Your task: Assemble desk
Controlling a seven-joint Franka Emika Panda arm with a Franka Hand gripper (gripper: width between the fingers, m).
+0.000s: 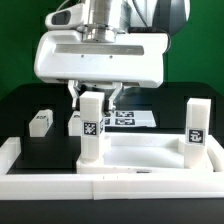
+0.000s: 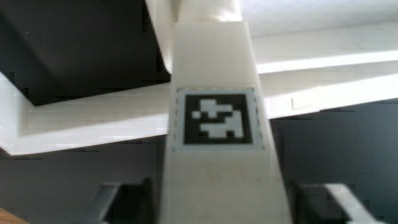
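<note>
Smooth white plastic leg block (image 1: 91, 108) and panel (image 1: 140, 151); matt black table (image 1: 20, 112).

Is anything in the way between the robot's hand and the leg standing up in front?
No, nothing visible is in the way. The hand is right over the upright leg block, with its fingers on either side of the block's top. The second upright leg block stands well off at the exterior view's right.

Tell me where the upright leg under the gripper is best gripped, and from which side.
Grip the leg block at its free upper end, coming straight down from above. It stands upright on the desk panel, so its lower end is taken up there, and its flat opposite sides suit two fingers. The gripper straddles that top, jaws open.
</note>
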